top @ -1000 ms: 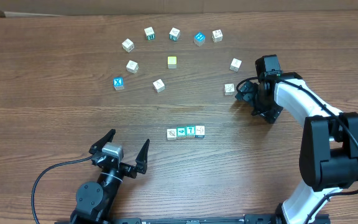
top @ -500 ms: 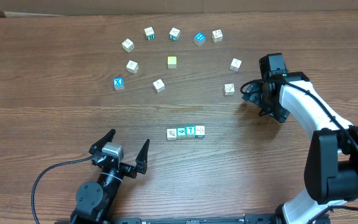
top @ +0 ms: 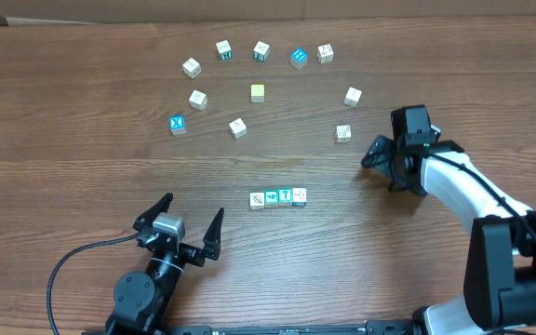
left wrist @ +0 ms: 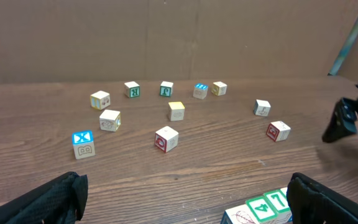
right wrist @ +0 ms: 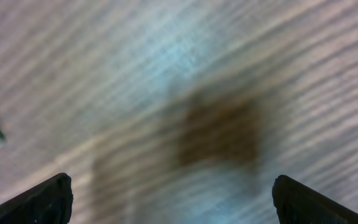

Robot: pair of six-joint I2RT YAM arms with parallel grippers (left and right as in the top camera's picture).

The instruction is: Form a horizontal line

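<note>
Left hand (top: 191,210) spread fully open, nothing gripped, set low at the near side of the tabletop (top: 82,167), right hand (right wrist: 169,180) likewise wide open, nothing held, horizontal line (top: 277,197) of four letter cubes laid between both hands, touched by neither.

tiny wooden letter cubes in the horizontal line (top: 278,197): 4 | loose beyond it: plain pale-yellow cube (top: 257,92) 1 | blue-faced cubes (top: 177,124) 2 | white-faced cubes (top: 238,127) 8

X on the blue cube (left wrist: 83,138); 7 on one teal cube (top: 286,195)
</note>
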